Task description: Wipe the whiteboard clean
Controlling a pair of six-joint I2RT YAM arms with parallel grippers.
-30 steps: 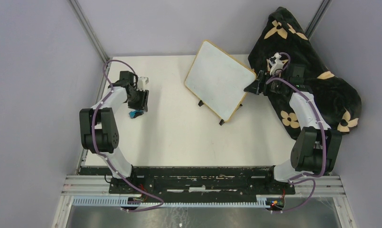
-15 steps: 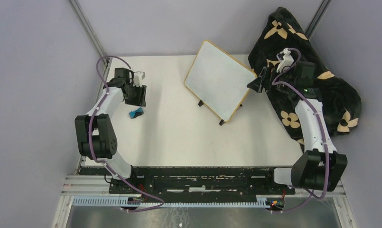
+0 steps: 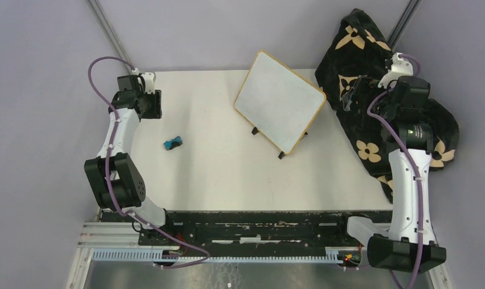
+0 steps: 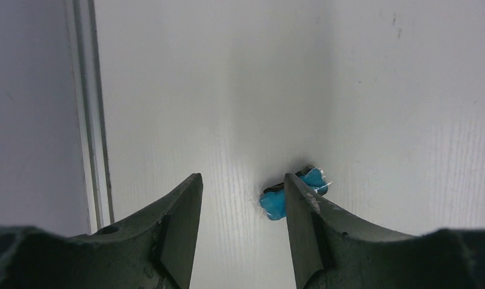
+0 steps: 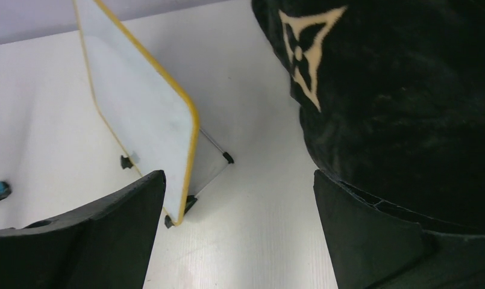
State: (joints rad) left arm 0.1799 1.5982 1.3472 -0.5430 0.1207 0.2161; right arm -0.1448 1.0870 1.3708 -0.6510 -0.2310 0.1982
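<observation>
The whiteboard [image 3: 280, 100] with a light-wood frame and small black feet stands tilted at the table's back middle. Its face looks plain white, and I make out no red marks. It also shows in the right wrist view [image 5: 137, 114]. The small blue eraser [image 3: 172, 142] lies on the table at the left, and shows in the left wrist view [image 4: 275, 203] just past the right finger. My left gripper [image 3: 153, 110] is open and empty, behind and left of the eraser [image 4: 243, 186]. My right gripper [image 3: 350, 95] is open and empty, right of the whiteboard over the blanket's edge [image 5: 240, 177].
A black blanket with tan flower patterns [image 3: 402, 114] is heaped at the back right, close beside the whiteboard; it also fills the right of the right wrist view [image 5: 402, 90]. A metal rail [image 4: 89, 108] runs along the table's left edge. Grey walls enclose the table.
My left gripper has drawn back and left, away from the blue eraser, which stays on the table. My right gripper has pulled right, away from the whiteboard's edge, as that arm extended.
</observation>
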